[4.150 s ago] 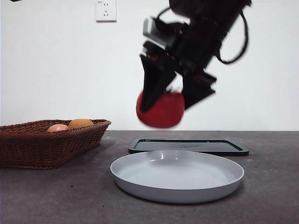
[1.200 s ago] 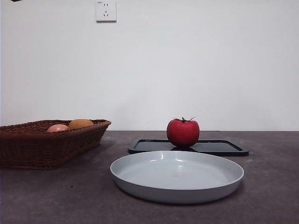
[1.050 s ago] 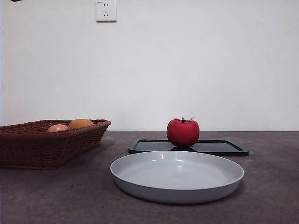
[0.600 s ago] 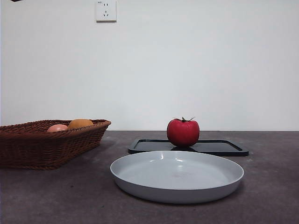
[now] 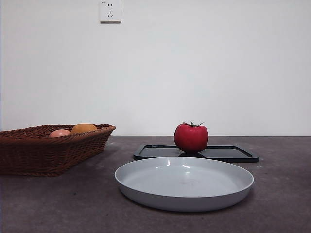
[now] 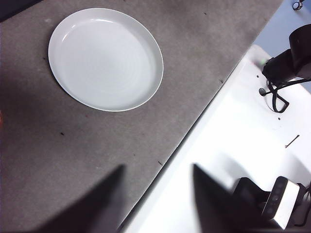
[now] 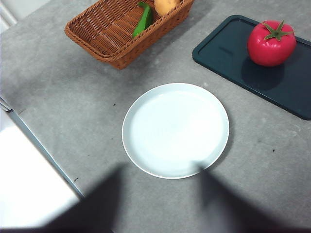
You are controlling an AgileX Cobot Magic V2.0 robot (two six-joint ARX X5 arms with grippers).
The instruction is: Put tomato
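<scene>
The tomato point(image 5: 191, 138) sits upright on the black tray point(image 5: 228, 154), stem up, near the middle of it, and nothing is touching it. From the right wrist view the same tomato point(image 7: 271, 43) rests well inside the tray's point(image 7: 233, 53) rim, throwing a soft shadow on the dark surface. By my reckoning the putting is done: the fruit has a stable seat, it does not lean, and no claw is near enough to be holding it.

In front of the tray lies the grey plate point(image 5: 184, 182), bare, just beside the tray without touching it as far as I can see. To the side stands the wicker basket point(image 5: 48, 150) with an orange round fruit point(image 5: 83, 128) and a pale pink one point(image 5: 60, 132) showing above its rim; the right wrist view also shows something green point(image 7: 143, 19) lying in it.

Both arms are up and away from the table. The right gripper point(image 7: 158, 196) hangs high, back from the plate point(image 7: 175, 129), its two jaws spread with a wide gap and nothing between them. The left gripper point(image 6: 155, 196) hangs over the table's edge, beside the plate point(image 6: 105, 58), jaws likewise spread and empty.

If the tray is the intended place, I see nothing left to do except for the arms to rest. The task sentence names no target, so I cannot be sure.
</scene>
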